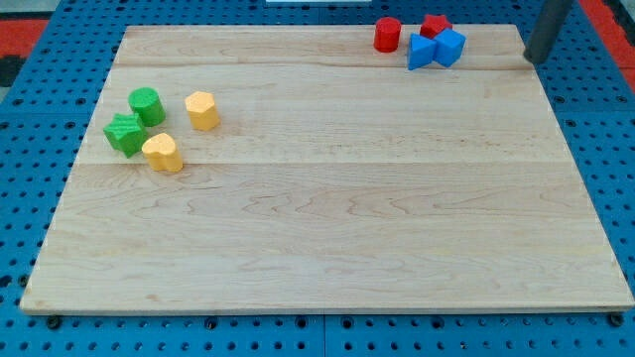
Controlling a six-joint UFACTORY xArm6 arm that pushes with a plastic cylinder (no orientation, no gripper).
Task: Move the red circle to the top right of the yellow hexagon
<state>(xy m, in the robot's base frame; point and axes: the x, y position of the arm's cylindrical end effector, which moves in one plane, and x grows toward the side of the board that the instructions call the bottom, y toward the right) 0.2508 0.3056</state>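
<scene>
Standing upright, red circle sits left of my tip; no fingers fitted.

Pale wooden board — smooth, faint sheen, blue perforated base — matt

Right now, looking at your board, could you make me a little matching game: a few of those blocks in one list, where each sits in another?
Things:
1. red circle
2. yellow hexagon
3. green star
4. my tip

Places:
A. by the board's right edge at the view's top, right of the blue blocks
B. farthest toward the view's left
C. just right of the green circle
D. at the view's top, left of the blue blocks

Pairs: 1-D, 2-C, 3-B, 4-A
</scene>
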